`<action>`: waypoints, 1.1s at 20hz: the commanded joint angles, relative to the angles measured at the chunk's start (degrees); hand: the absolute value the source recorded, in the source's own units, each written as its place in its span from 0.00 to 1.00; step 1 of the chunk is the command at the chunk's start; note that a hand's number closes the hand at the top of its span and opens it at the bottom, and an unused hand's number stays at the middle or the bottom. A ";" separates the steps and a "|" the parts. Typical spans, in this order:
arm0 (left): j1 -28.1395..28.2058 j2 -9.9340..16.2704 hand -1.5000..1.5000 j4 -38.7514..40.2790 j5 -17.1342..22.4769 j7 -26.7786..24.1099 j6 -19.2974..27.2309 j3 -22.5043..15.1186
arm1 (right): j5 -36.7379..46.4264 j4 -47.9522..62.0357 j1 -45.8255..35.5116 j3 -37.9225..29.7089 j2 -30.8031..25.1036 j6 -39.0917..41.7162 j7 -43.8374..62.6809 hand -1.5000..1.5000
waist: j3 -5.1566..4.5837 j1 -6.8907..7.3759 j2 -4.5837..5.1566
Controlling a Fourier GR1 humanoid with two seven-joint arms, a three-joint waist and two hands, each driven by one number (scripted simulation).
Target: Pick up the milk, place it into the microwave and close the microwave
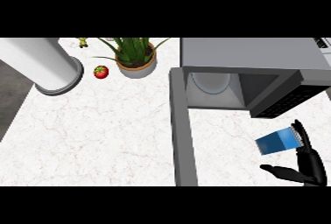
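Note:
The milk [276, 142], a small blue carton with a white top edge, lies tilted on the white counter [97, 131] in front of the microwave [258, 54]. The microwave's grey door [181, 131] is swung wide open toward me, and the glass turntable [212, 82] shows inside the cavity. My right hand [309, 164] comes in at the lower right. Its straight fingers [300, 133] run along the carton's right side and the thumb [276, 171] points left below the carton, apart from it. The hand is open. My left hand shows nowhere.
A potted green plant [135, 57] stands at the back, with a red tomato [101, 71] to its left. A large white cylinder [42, 63] stands at the back left. The counter's left edge drops to a dark floor [12, 94].

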 commanded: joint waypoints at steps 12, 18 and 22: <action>3.04 0.43 0.00 -4.28 9.76 -0.36 -2.09 2.63 | 0.80 14.29 -10.17 -0.01 -1.02 1.24 -9.75 1.00 | 0.04 0.03 0.20; 1.29 2.04 0.00 -4.02 10.44 1.02 -0.66 1.68 | 2.17 14.61 -13.09 2.57 7.54 -1.74 -11.13 1.00 | 0.05 0.04 0.28; 3.67 0.40 0.00 -4.47 11.16 0.09 -2.70 2.14 | 3.11 15.20 -14.55 3.80 8.65 -0.93 -11.60 1.00 | -0.03 0.03 0.13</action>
